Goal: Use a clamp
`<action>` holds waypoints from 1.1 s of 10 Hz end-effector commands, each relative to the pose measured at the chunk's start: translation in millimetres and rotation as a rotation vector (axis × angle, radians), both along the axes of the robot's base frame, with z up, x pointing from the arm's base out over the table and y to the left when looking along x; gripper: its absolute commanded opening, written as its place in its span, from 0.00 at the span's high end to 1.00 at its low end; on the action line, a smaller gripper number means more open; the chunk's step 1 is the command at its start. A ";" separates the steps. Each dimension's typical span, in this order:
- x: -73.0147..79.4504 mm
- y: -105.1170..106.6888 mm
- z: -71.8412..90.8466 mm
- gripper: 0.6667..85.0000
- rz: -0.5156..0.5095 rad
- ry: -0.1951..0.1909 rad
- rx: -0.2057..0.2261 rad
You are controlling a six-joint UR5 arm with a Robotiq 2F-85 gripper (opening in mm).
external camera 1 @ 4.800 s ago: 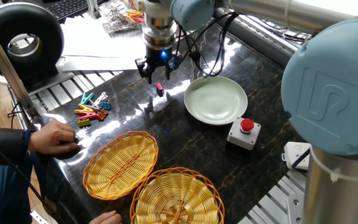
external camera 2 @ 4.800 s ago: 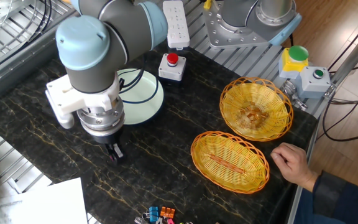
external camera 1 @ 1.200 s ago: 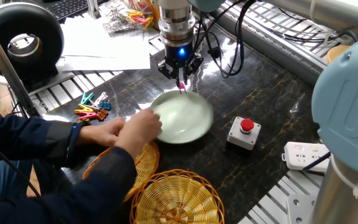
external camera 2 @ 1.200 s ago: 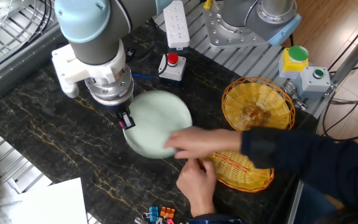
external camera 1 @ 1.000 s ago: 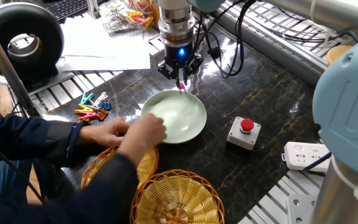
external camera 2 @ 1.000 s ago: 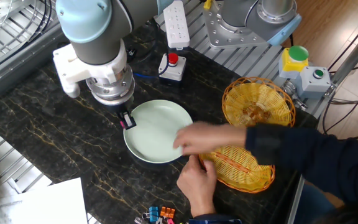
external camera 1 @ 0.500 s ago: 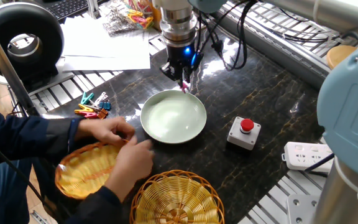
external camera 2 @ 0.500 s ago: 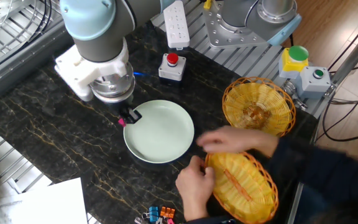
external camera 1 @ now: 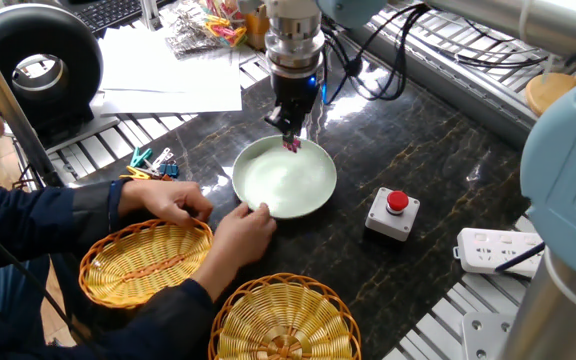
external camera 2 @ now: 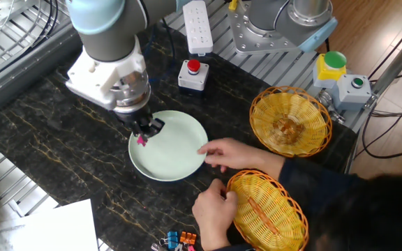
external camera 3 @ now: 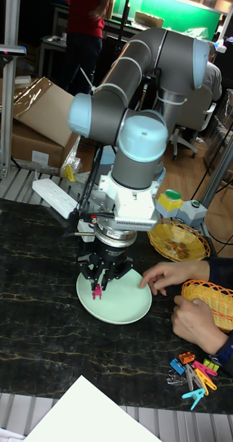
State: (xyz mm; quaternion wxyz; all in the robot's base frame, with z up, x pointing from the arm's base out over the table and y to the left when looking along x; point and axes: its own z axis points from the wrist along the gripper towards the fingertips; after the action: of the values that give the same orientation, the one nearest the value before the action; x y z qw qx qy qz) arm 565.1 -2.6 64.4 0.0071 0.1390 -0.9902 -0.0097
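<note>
The clamp [external camera 1: 292, 145] is a tiny pink clip with a dark end, and my gripper [external camera 1: 292, 135] is shut on it. It hangs point-down just over the far rim of the pale green plate [external camera 1: 285, 185]. From the other fixed view, the clamp [external camera 2: 142, 140] sits under the gripper [external camera 2: 145, 131] at the plate's [external camera 2: 169, 153] left edge. The tall fixed view shows the gripper [external camera 3: 102, 280] holding the clamp [external camera 3: 97, 293] above the plate [external camera 3: 119, 304]. A person's hand [external camera 1: 253, 220] touches the plate's near rim.
An oval wicker basket [external camera 1: 146, 262] lies under the person's other hand, with a round wicker basket [external camera 1: 286, 318] beside it. A heap of coloured clips [external camera 1: 148, 165] lies to the left. A red button box [external camera 1: 395, 210] and a white power strip [external camera 1: 498, 252] stand to the right.
The person's hand has left the oval basket and now rests on the plate's rim. The plate has shifted slightly under the clamp. My gripper has come a little further over the rim.
</note>
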 end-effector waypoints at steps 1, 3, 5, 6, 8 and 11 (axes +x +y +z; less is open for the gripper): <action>-0.9 -19.7 2.8 1.00 0.130 -0.014 -0.019; 9.2 -46.6 5.8 1.00 0.175 -0.028 -0.051; 15.5 -59.1 4.2 1.00 0.164 -0.036 -0.050; 17.0 -61.7 2.3 1.00 0.169 -0.037 -0.054; 21.6 -72.0 -1.5 1.00 0.254 -0.037 -0.091; 25.7 -84.2 -1.5 1.00 0.334 -0.030 -0.144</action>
State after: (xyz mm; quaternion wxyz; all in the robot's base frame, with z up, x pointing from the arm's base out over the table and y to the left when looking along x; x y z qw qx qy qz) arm 585.2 -74.2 62.5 0.0009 0.2695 -0.9620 0.0446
